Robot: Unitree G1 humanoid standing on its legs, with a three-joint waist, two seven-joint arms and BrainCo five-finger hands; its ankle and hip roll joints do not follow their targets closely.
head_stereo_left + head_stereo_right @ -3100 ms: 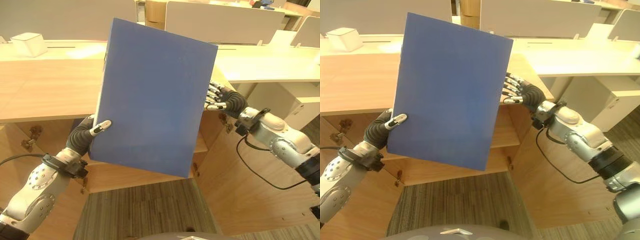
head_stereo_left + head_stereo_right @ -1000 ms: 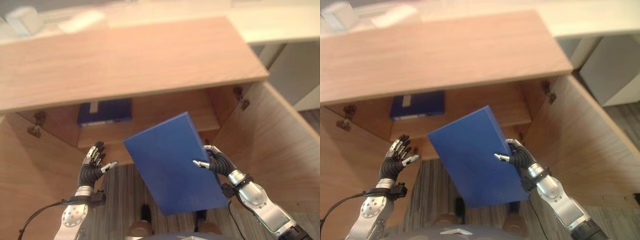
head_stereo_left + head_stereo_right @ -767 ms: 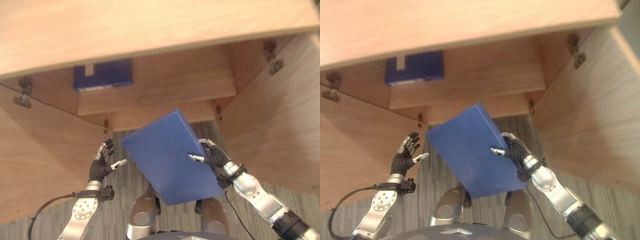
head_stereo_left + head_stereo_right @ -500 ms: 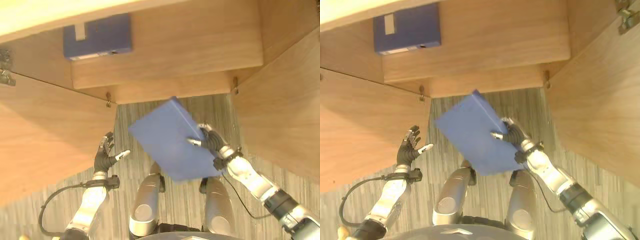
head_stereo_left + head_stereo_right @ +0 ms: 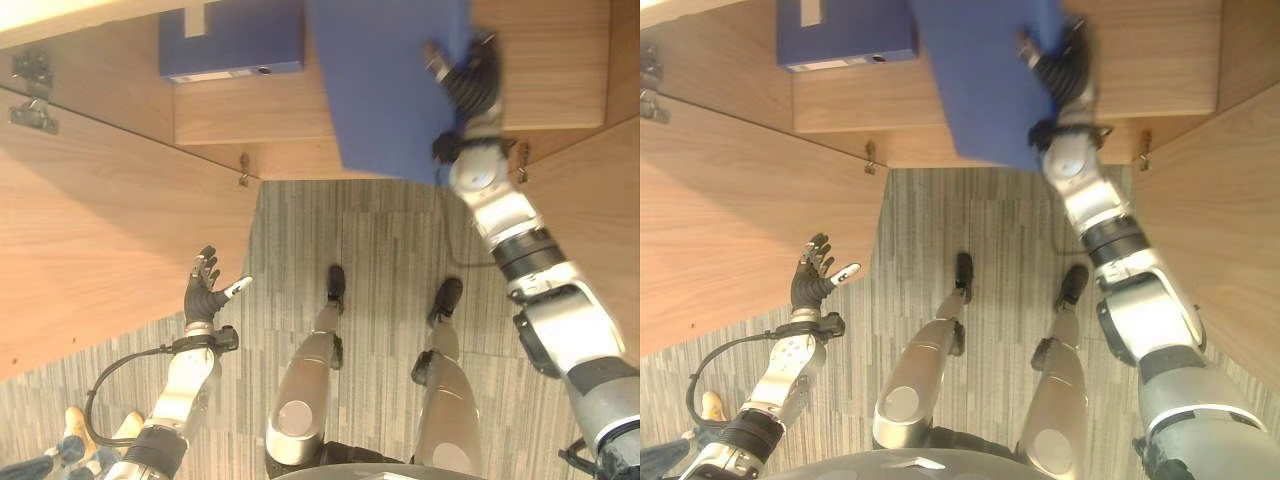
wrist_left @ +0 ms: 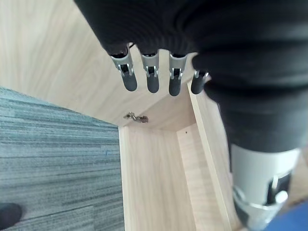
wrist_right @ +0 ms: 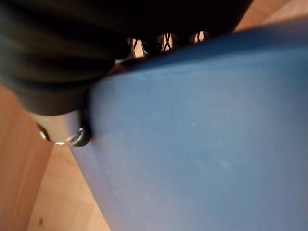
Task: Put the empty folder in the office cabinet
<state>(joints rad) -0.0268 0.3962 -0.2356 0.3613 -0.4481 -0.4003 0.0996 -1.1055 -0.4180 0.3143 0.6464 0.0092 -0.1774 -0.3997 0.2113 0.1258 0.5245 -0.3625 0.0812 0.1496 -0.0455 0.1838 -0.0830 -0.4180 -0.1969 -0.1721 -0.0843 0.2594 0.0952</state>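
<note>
Left eye view: folder (image 5: 390, 80) held at the cabinet (image 5: 120, 230) opening by your right hand (image 5: 468, 82).
Thumb and fingers pinch its right edge. It looks stiff, light, smooth-faced, likely to pivot or slip; grip near mid-edge. It hangs over the shelf (image 5: 545, 95), beside another blue folder (image 5: 232, 38). Your left hand (image 5: 207, 295) hangs low, fingers spread, holding nothing.

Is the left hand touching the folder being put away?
Apart. In the left eye view the left hand hangs open low over the floor, while the folder is up at the cabinet in the right hand.
</note>
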